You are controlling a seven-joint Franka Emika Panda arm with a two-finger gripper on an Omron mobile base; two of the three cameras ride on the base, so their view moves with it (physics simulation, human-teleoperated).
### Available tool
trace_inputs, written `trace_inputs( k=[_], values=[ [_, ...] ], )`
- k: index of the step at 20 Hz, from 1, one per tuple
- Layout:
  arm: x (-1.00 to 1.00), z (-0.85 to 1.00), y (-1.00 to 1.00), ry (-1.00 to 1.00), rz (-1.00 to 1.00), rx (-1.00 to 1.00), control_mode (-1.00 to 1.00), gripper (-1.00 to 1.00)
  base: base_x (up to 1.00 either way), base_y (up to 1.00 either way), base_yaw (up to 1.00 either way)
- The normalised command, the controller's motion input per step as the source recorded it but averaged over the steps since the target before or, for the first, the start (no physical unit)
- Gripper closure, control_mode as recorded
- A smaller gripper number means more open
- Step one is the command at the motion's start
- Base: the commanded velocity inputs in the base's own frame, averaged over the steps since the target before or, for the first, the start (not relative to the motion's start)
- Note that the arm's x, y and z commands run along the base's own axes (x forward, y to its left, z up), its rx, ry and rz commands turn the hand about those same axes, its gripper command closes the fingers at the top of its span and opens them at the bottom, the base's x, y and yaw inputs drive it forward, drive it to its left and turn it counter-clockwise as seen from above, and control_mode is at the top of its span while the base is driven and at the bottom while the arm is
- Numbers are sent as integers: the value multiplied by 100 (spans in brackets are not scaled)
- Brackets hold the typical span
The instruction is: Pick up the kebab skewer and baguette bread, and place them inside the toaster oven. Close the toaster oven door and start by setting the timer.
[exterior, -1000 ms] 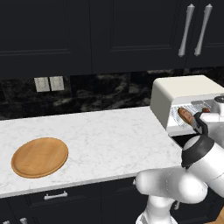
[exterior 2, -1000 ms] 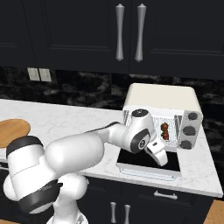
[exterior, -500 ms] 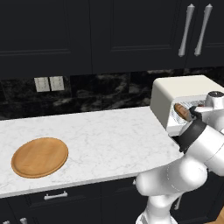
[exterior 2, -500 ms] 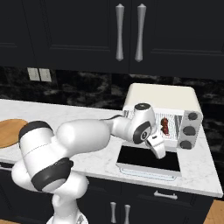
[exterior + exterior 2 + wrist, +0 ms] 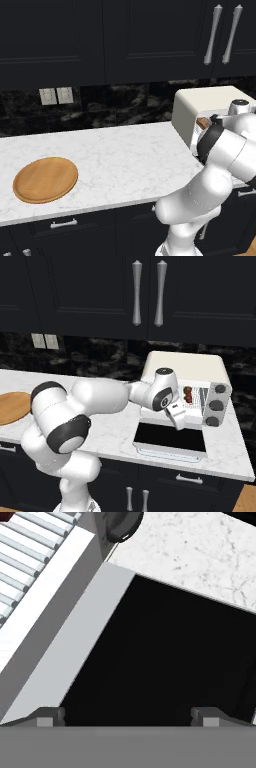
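The cream toaster oven (image 5: 186, 363) stands at the counter's right end. Its dark glass door (image 5: 172, 437) lies open and flat in front of it. The kebab skewer (image 5: 188, 394), dark red, rests on the wire rack (image 5: 30, 543) inside. A brown end of the baguette bread (image 5: 202, 122) shows in the oven mouth beside my arm. My gripper (image 5: 180, 421) hangs just in front of the oven mouth, pointing down at the door (image 5: 165, 657). Its jaws are open with nothing between them, in the hand view too (image 5: 127, 717).
A round wooden plate (image 5: 45, 179) lies bare at the counter's left end. Three dark knobs (image 5: 217, 404) run down the oven's right side. White marble counter (image 5: 210, 547) lies beyond the door. Dark cabinets hang above.
My wrist has risen and the hand has tipped down over the open door. The elbow has swung nearer the oven. The jaws stay open.
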Motion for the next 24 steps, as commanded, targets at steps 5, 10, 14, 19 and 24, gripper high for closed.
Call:
trace_inputs(
  k=[5, 10, 14, 19, 24],
  values=[
    [13, -18, 11, 0, -7, 2, -100, -100, 0, 0, 0],
    [0, -20, 1, 0, -6, 0, -100, -100, 0, 0, 0],
    [-20, 0, 0, -1, -2, 0, -100, -100, 0, 0, 0],
    [-63, 0, -1, -4, -1, 0, -100, -100, 0, 0, 0],
    [-97, 4, 2, -4, 1, 0, -100, -100, 0, 0, 0]
  ],
)
